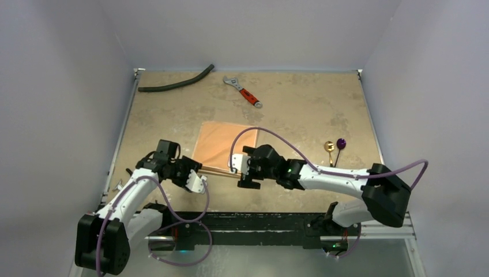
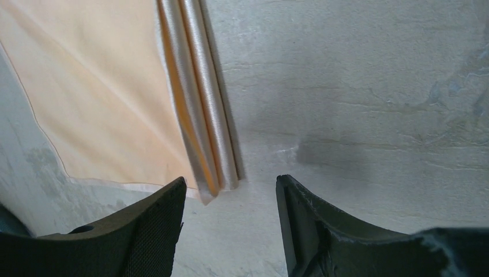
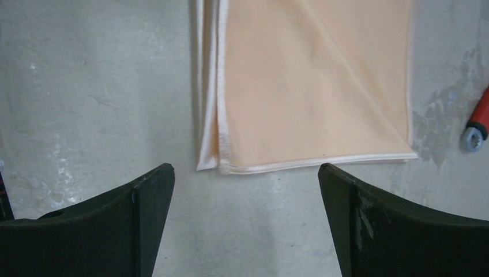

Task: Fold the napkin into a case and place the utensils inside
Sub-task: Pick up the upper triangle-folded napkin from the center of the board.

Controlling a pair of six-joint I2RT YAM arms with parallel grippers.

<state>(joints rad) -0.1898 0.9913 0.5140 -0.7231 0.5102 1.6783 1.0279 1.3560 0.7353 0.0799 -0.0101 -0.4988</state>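
The peach-orange napkin (image 1: 222, 144) lies flat in the middle of the table, with its near edge folded into narrow layered strips. It also shows in the left wrist view (image 2: 98, 98) and the right wrist view (image 3: 311, 81). My left gripper (image 1: 199, 180) is open and empty at the near left end of the folded edge (image 2: 202, 115). My right gripper (image 1: 243, 173) is open and empty at the near right end of that edge (image 3: 210, 86). The utensils, a gold spoon (image 1: 329, 148) and a dark purple one (image 1: 341, 144), lie to the right on the table.
A red-handled wrench (image 1: 244, 92) lies at the back centre; its red handle end shows in the right wrist view (image 3: 477, 124). A curved black hose (image 1: 176, 83) lies at the back left. Walls close the table on three sides.
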